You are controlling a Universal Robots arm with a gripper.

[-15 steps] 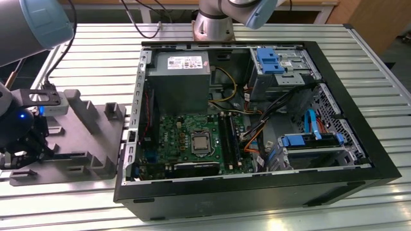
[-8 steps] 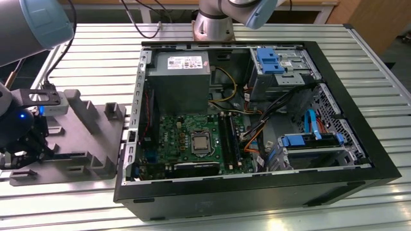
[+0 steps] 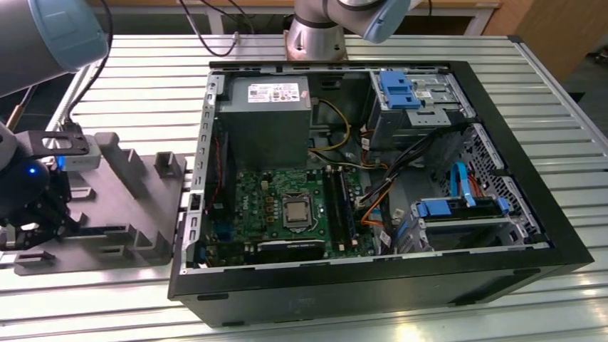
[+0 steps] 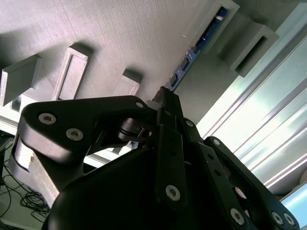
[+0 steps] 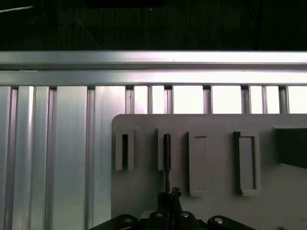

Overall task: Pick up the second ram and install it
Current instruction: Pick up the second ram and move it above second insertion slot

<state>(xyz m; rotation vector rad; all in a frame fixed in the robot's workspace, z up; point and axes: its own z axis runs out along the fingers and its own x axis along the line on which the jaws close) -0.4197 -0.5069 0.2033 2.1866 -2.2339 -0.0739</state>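
The second ram, in the second wrist view, stands on its long edge in the grey tray. Its long axis runs straight away from the gripper, and its far end sits in a raised slotted block ahead. The gripper's fingertips look drawn together on the stick's near end, one flat face toward each finger, so I judge it clamped on the board.

In the first wrist view the second ram is seen edge-on as a thin dark line. It lies directly ahead of the gripper and is seated in one of the tray's narrow slots.

In the exterior view the gripper is down at the tray, which lies on the ribbed tabletop. The open computer case, with its black motherboard slots, is well apart from the gripper, beyond the tray.

The step in hand looks like the pick-up: the grasp is made, and the stick is not yet out of its slot. Freeing it calls for a straight pull in line with the slot walls. Any twist could bind so thin a board.
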